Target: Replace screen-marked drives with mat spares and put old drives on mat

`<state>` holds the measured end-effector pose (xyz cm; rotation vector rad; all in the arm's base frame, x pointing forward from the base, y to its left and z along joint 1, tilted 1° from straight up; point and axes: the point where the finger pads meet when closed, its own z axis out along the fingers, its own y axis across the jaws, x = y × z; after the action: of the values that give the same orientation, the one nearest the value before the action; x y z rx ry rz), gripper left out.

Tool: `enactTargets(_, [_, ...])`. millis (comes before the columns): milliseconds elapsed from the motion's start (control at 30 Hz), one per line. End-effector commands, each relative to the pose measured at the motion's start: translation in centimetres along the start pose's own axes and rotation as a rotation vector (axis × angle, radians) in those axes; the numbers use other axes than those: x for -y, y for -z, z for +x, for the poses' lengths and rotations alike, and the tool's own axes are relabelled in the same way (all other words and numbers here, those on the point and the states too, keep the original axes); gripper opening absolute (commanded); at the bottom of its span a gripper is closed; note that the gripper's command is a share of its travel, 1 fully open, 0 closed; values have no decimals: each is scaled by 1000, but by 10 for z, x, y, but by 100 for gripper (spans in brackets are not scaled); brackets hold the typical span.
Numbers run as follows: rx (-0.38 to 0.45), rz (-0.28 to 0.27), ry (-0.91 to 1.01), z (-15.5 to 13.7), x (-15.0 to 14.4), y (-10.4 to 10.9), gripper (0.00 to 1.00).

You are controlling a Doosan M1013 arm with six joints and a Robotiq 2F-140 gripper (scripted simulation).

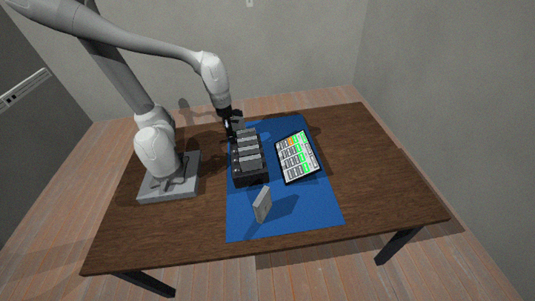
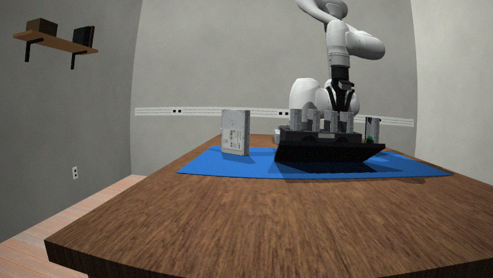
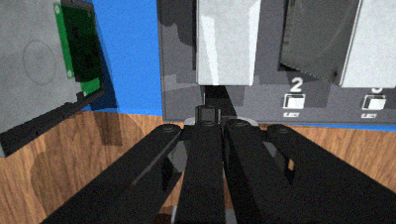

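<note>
My gripper (image 1: 231,138) (image 3: 214,101) is shut and empty, fingertips down at the dock's robot-side edge, in front of the first drive (image 3: 228,45) and over the bay 1 label and eject button, which they hide. Whether they touch the button I cannot tell. The black dock (image 1: 251,179) (image 2: 319,136) stands on the blue mat (image 1: 241,230) (image 2: 200,165) and holds several upright drives. A drive (image 1: 237,122) (image 2: 372,128) (image 3: 30,64) with a green board stands beyond the bay 1 end. Another drive (image 1: 262,206) (image 2: 235,133) stands near the mat's other end.
The tilted screen (image 1: 297,157) (image 2: 327,153) stands beside the dock; its top row has one orange cell (image 1: 290,141) among grey and green ones. The eject buttons of bay 2 (image 3: 295,102) and bay 3 (image 3: 374,103) are right of the fingers in the wrist view.
</note>
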<state>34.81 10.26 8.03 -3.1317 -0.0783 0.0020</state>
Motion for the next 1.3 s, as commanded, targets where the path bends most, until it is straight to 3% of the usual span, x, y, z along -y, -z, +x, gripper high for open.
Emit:
enactTargets(0, [-1, 0, 0, 0, 0, 0, 10])
enactTargets(1267, [-1, 0, 0, 0, 0, 4, 10])
